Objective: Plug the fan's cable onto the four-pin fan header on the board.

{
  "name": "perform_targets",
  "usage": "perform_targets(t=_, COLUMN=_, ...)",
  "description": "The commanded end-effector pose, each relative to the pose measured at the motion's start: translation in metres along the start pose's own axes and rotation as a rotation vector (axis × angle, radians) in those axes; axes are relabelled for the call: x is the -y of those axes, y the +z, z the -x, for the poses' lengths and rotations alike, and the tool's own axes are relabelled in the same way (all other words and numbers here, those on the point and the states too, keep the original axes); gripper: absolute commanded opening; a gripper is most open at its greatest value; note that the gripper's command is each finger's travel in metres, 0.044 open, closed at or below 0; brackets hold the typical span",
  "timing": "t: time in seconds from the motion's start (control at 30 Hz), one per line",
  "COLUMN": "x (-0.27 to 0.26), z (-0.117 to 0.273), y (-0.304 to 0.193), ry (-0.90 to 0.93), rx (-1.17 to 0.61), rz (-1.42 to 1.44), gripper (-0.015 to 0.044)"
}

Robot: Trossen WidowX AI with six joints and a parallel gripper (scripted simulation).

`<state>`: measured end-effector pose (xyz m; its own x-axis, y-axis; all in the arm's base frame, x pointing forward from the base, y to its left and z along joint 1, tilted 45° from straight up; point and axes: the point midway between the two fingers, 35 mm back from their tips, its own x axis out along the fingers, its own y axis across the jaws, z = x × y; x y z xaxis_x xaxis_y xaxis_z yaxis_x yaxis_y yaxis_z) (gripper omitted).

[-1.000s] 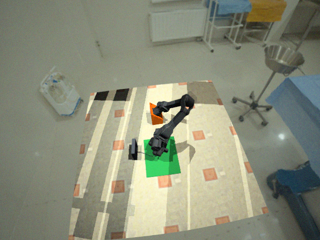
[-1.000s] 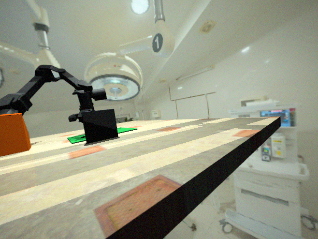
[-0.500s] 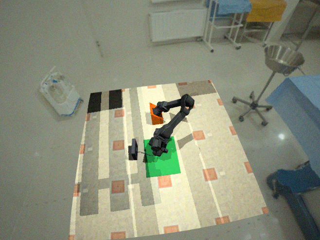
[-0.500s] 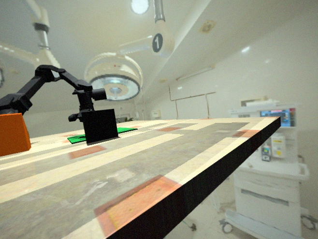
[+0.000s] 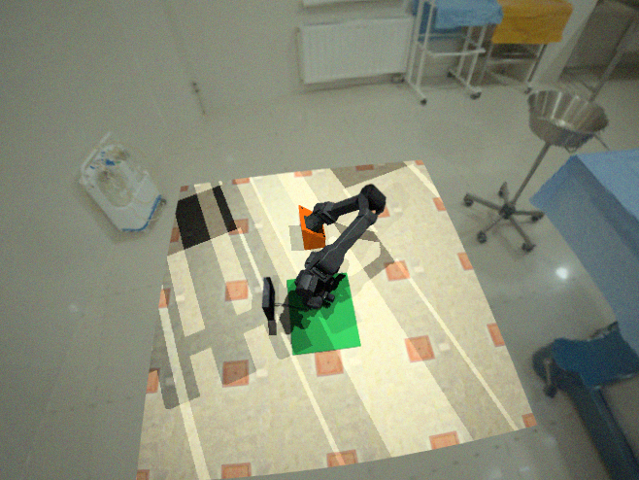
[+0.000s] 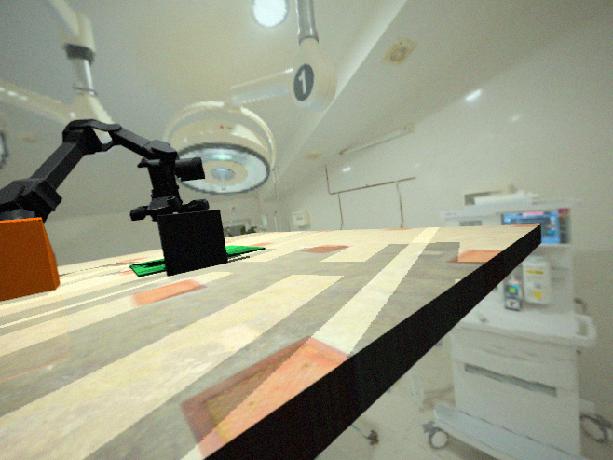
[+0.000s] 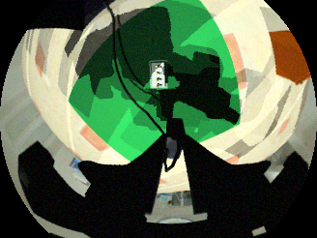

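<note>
The green board [image 5: 338, 338] [image 6: 246, 250] [image 7: 106, 121] lies flat on the table. The pale four-pin header [image 7: 158, 76] stands on it in the wrist view, with its pins showing and no plug on it. My gripper [image 7: 174, 137] is shut on the small black plug [image 7: 175, 126], which sits at the fingertips, below the header in that picture. The thin black cable [image 7: 129, 100] loops past the header's left side to the plug. The black fan [image 5: 268, 297] [image 6: 193, 242] stands upright beside the board. The fingertips are hidden in the top and exterior views. The plug's height above the board is unclear.
An orange block-like object [image 5: 314, 241] [image 6: 24, 260] [image 7: 290, 57] stands by the arm's base. In the top view the fan is left of the board, with the cable spanning the gap. Dark shadows cross the board and the patterned table top.
</note>
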<state>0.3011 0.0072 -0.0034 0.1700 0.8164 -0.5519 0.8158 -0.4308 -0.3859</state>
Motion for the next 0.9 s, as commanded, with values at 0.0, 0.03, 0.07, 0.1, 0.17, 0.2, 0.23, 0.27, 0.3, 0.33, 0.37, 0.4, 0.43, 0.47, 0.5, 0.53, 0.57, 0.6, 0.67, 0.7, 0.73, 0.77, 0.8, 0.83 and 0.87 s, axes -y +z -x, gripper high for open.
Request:
perform_targets(t=0.0, x=-0.003, z=0.015, y=-0.006, ry=0.012, rx=0.001, rz=0.015, gripper=0.0000)
perform_targets(t=0.03, x=-0.003, z=0.018, y=-0.006, ry=0.012, rx=0.001, rz=0.014, gripper=0.0000)
perform_targets(t=0.07, x=-0.002, z=0.022, y=-0.007, ry=0.012, rx=0.000, rz=0.014, gripper=0.0000)
perform_targets(t=0.1, x=-0.002, z=0.025, y=-0.008, ry=0.012, rx=0.000, rz=0.014, gripper=0.0000)
perform_targets(t=0.17, x=-0.002, z=0.031, y=-0.009, ry=0.011, rx=0.000, rz=0.013, gripper=0.0000)
perform_targets(t=0.2, x=-0.001, z=0.034, y=-0.010, ry=0.011, rx=-0.001, rz=0.013, gripper=0.0000)
perform_targets(t=0.23, x=-0.001, z=0.037, y=-0.011, ry=0.010, rx=-0.001, rz=0.013, gripper=0.0000)
perform_targets(t=0.27, x=-0.001, z=0.040, y=-0.011, ry=0.010, rx=-0.001, rz=0.012, gripper=0.0000)
perform_targets(t=0.3, x=0.000, z=0.043, y=-0.012, ry=0.009, rx=-0.002, rz=0.012, gripper=0.0000)
perform_targets(t=0.33, x=0.000, z=0.046, y=-0.013, ry=0.009, rx=-0.003, rz=0.012, gripper=0.0000)
perform_targets(t=0.37, x=0.001, z=0.049, y=-0.013, ry=0.008, rx=-0.003, rz=0.012, gripper=0.0000)
perform_targets(t=0.4, x=0.001, z=0.052, y=-0.014, ry=0.008, rx=-0.004, rz=0.011, gripper=0.0000)
perform_targets(t=0.43, x=0.002, z=0.055, y=-0.015, ry=0.007, rx=-0.005, rz=0.011, gripper=0.0000)
perform_targets(t=0.47, x=0.003, z=0.059, y=-0.016, ry=0.006, rx=-0.006, rz=0.011, gripper=0.0000)
perform_targets(t=0.5, x=0.003, z=0.061, y=-0.016, ry=0.006, rx=-0.006, rz=0.011, gripper=0.0000)
perform_targets(t=0.53, x=0.004, z=0.063, y=-0.017, ry=0.006, rx=-0.007, rz=0.011, gripper=0.0000)
perform_targets(t=0.57, x=0.004, z=0.063, y=-0.017, ry=0.005, rx=-0.007, rz=0.011, gripper=0.0000)
perform_targets(t=0.6, x=0.004, z=0.063, y=-0.017, ry=0.005, rx=-0.007, rz=0.011, gripper=0.0000)
perform_targets(t=0.67, x=0.004, z=0.063, y=-0.017, ry=0.005, rx=-0.006, rz=0.016, gripper=0.0000)
perform_targets(t=0.7, x=0.004, z=0.063, y=-0.017, ry=0.005, rx=-0.003, rz=0.033, gripper=0.0000)
perform_targets(t=0.73, x=0.004, z=0.063, y=-0.017, ry=0.004, rx=0.001, rz=0.060, gripper=0.0000)
perform_targets(t=0.77, x=0.004, z=0.063, y=-0.018, ry=0.003, rx=0.007, rz=0.094, gripper=0.0000)
perform_targets(t=0.8, x=0.004, z=0.063, y=-0.018, ry=0.002, rx=0.012, rz=0.128, gripper=0.0000)
perform_targets(t=0.83, x=0.004, z=0.063, y=-0.018, ry=0.001, rx=0.017, rz=0.162, gripper=0.0000)
perform_targets(t=0.87, x=0.004, z=0.063, y=-0.019, ry=-0.001, rx=0.023, rz=0.195, gripper=0.0000)
